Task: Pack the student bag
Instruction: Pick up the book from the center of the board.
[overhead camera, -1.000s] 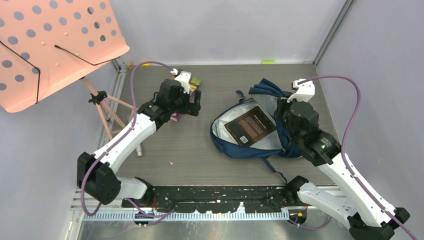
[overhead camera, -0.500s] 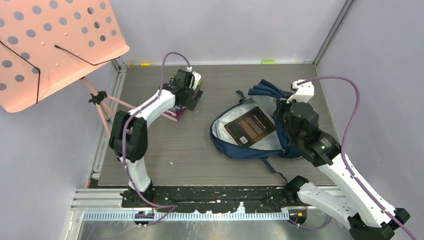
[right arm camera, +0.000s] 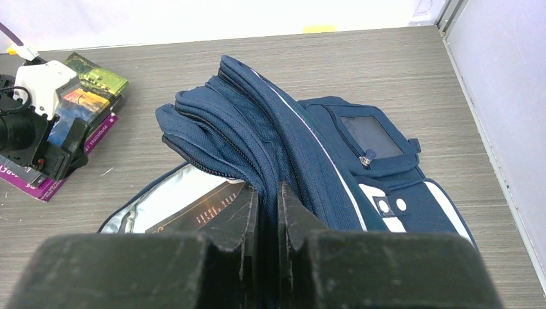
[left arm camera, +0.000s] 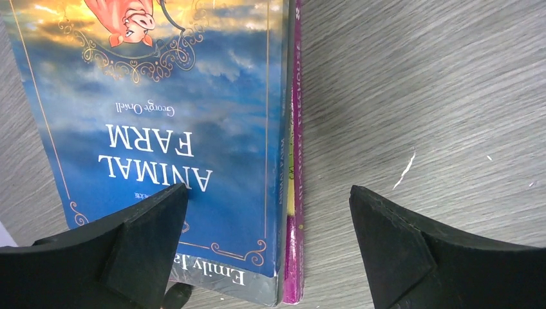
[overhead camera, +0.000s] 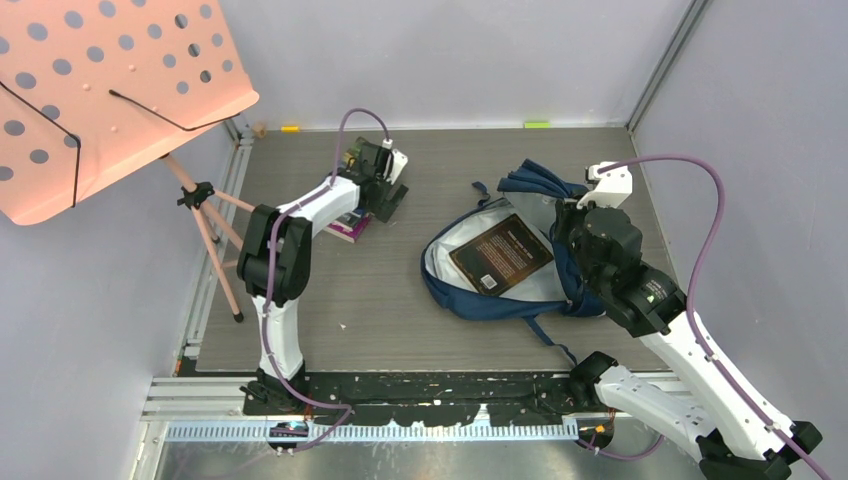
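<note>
The student bag [overhead camera: 535,185] lies open at the right, its grey lining [overhead camera: 440,262] showing and a dark book [overhead camera: 500,252] inside. My right gripper [overhead camera: 565,218] is shut on the bag's raised navy flap; in the right wrist view the gripper [right arm camera: 265,193] pinches a fold of the bag [right arm camera: 309,141] above the dark book [right arm camera: 199,212]. My left gripper [overhead camera: 383,203] hovers open over a book stack [overhead camera: 352,225] at the back left. In the left wrist view the gripper [left arm camera: 268,188] straddles the edge of a blue "Animal Farm" book [left arm camera: 161,96] lying on a purple book [left arm camera: 296,161].
An orange perforated music stand [overhead camera: 110,90] overhangs the far left, its tripod legs [overhead camera: 215,240] beside the table edge. Walls close in at the back and right. The bag's dark strap [overhead camera: 550,340] trails toward the near edge. A grey book [left arm camera: 219,277] shows under the blue one.
My left arm has stretched farther back and brought its open gripper down over the book stack. The right gripper has kept its hold on the bag flap without moving.
</note>
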`<state>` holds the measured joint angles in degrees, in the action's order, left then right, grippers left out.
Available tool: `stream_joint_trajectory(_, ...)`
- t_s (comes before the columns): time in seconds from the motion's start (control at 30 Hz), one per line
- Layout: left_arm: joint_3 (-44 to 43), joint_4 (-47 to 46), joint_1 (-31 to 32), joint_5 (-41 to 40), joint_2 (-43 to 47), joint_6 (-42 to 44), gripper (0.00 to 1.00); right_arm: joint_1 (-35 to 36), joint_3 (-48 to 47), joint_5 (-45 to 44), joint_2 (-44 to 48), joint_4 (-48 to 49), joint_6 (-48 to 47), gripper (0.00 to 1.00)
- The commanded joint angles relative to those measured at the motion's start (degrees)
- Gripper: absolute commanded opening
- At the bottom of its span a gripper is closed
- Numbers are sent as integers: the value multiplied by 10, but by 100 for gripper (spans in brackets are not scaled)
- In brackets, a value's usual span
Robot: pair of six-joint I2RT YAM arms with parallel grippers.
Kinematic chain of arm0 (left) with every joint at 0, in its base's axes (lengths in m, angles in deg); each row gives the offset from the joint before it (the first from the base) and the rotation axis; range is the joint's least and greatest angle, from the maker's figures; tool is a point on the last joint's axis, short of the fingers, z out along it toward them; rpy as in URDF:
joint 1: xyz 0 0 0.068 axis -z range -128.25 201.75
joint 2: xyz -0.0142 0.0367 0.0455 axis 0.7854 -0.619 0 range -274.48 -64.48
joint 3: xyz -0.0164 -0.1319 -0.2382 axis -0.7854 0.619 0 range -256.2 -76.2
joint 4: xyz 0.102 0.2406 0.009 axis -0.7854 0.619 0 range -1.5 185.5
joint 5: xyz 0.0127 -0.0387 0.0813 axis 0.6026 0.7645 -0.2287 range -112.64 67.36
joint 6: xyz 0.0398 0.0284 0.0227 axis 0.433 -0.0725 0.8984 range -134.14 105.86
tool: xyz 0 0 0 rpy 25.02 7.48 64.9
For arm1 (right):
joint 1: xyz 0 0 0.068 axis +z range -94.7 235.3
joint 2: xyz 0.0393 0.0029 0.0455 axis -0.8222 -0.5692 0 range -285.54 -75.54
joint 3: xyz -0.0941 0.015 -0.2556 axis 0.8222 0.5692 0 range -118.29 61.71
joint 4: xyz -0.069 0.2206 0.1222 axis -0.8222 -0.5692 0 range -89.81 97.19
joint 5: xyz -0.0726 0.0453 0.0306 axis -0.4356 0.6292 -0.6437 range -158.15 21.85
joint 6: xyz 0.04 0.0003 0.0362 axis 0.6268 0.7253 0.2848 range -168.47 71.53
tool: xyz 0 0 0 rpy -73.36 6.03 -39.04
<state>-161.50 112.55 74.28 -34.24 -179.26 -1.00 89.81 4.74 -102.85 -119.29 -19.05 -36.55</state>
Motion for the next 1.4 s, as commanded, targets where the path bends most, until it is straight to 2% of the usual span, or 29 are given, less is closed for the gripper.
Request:
stream_joint_trajectory(0.0,-4,9,16,58,-11,-8,100,1,-35,-20,28,122,10,1)
stream_joint_trajectory(0.13,15,10,33,56,2,-31,99,1,-32,-12,24,130,17,1)
stream_joint_trajectory(0.27,25,16,38,16,16,-36,98,1,-31,-8,22,132,18,0)
stream_joint_trajectory(0.4,45,-20,38,-49,32,-28,99,1,-28,-9,22,136,18,0)
stream_joint_trajectory(0.53,33,-36,38,-106,14,-17,100,1,-28,-7,20,137,20,0)
stream_joint_trajectory(0.8,-19,4,33,-126,-38,-20,98,1,-41,-8,24,122,16,0)
stream_joint_trajectory(0.87,-21,12,33,-120,-37,-22,83,1,-39,-10,28,122,16,1)
stream_joint_trajectory(0.93,-17,17,33,-112,-25,-25,59,1,-37,-11,33,121,16,0)
stream_joint_trajectory(0.97,-14,17,33,-106,-12,-28,53,1,-37,-12,35,121,17,0)
stream_joint_trajectory(1.17,-3,44,33,-87,55,-50,28,1,-36,-12,38,120,19,1)
stream_joint_trajectory(1.27,5,68,34,-65,100,-68,5,1,-37,-10,40,120,20,1)
stream_joint_trajectory(1.3,11,71,34,-58,118,-75,0,1,-37,-10,40,120,20,1)
stream_joint_trajectory(1.37,21,83,34,-35,155,-102,0,1,-37,-10,40,120,20,1)
